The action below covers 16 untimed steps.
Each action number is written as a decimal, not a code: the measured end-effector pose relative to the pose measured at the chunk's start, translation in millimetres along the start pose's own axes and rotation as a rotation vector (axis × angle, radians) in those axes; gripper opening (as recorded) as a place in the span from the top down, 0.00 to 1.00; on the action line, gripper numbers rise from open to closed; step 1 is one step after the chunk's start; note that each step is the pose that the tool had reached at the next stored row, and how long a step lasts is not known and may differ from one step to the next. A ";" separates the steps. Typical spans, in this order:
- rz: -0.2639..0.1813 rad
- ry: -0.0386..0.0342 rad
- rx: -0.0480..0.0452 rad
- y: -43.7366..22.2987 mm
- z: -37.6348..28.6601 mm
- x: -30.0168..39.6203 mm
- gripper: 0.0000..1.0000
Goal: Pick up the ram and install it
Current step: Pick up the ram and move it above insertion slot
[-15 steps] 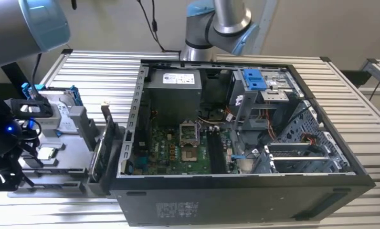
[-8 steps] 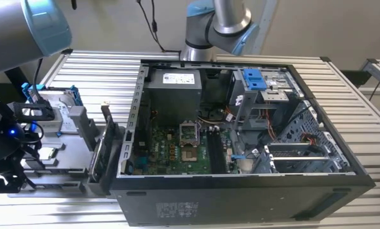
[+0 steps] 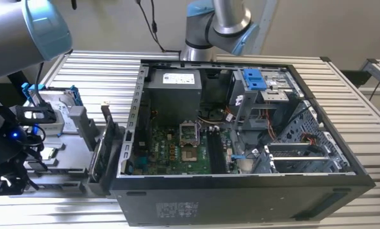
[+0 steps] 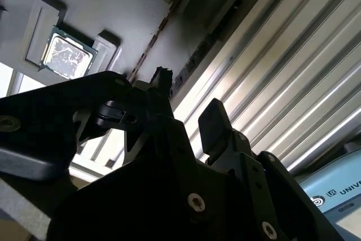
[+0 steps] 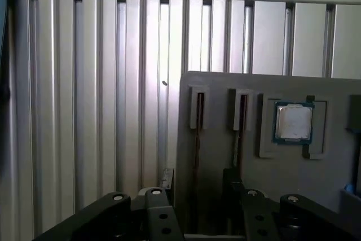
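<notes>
Where the arm reaches: over the grey parts tray [image 3: 66, 157], which sits at the counter [image 3: 359, 102] edge on the exterior view's left, just beside the open computer case [image 3: 241, 195].
Pincer [image 5: 197, 183]: open, with its black fingers [image 4: 162, 83] well apart and nothing held. In the second wrist view the slatted counter shows through the gap.
Ram [image 5: 199, 115]: on edge in a narrow slot of the tray, seen as a thin dark strip. In the first wrist view it lines up with the gap between the fingers. Contact with either finger cannot be told.
Neighbouring slot [image 5: 242, 115]: just beside the ram's slot, holding a similar thin strip.
Processor [image 5: 293, 122]: flat in a square recess of the tray beside that second slot, silver lid up.
Hard drive [image 3: 53, 112]: silver with blue rails, on the tray towards the counter's far edge.
Case interior: side panel off and the green motherboard [image 3: 171, 152] exposed. The dark memory slots [image 3: 214, 148] run beside the processor socket [image 3: 188, 140]. Whether any slot is filled cannot be told.
</notes>
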<state>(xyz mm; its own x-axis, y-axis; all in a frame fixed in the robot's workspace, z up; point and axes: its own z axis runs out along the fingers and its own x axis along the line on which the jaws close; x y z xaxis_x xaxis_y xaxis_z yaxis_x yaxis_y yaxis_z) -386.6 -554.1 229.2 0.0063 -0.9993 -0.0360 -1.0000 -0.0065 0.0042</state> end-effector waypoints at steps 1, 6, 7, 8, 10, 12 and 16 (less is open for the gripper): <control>0.000 -0.0001 0.0015 0.2 0.9 0.0 0.52; 0.000 0.0000 0.0073 2.0 5.1 0.1 0.52; 0.000 0.0000 0.0082 2.4 6.0 0.2 0.52; 0.000 -0.0001 0.0090 2.8 6.9 0.2 0.52; 0.000 0.0000 0.0108 3.6 8.8 0.3 0.52; 0.000 0.0000 0.0128 4.3 10.8 0.3 0.52; -0.001 0.0000 0.0168 5.2 15.0 0.5 0.52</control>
<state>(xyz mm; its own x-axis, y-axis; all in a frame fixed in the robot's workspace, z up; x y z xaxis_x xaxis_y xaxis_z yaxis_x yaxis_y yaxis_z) -391.8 -554.2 214.2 0.0069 -0.9993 -0.0360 -0.9999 -0.0065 -0.0127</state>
